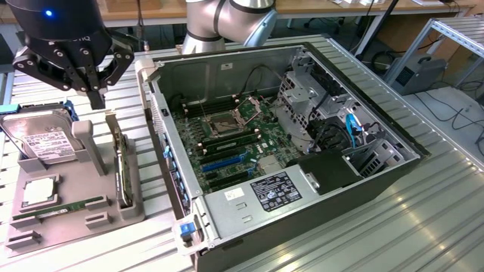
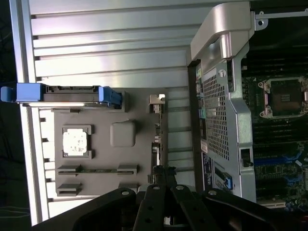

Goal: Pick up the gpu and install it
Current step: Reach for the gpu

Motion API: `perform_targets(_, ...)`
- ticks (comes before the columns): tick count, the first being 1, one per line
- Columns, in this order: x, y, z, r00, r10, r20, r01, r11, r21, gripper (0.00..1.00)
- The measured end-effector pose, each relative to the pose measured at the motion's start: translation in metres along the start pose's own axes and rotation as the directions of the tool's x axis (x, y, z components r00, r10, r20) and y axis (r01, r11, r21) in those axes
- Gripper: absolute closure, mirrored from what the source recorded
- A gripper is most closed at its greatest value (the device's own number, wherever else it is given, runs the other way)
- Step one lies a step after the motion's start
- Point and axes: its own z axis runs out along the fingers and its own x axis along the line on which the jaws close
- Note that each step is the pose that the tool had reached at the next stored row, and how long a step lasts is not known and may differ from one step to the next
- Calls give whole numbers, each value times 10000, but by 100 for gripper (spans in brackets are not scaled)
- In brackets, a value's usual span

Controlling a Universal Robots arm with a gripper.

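On gray holder point(image 1: 130, 214), thin dark gpu point(image 1: 119, 167)

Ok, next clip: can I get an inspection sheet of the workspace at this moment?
Surface: ribbed metal table.
Job's things: gpu on edge in the grey holder, not yet installed; open computer case beside it.
Clutter: hard drive, processor and memory stick in the holder.
Grippers: gripper shut, holding nothing, above the holder near the gpu.
Cables: blue cable inside the case; floor cables.
Surroundings: aluminium frame.
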Motion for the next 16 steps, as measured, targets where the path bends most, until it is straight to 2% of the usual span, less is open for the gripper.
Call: perform_targets(16,20,-95,-4,10000,0,1,0,10000,0,89)
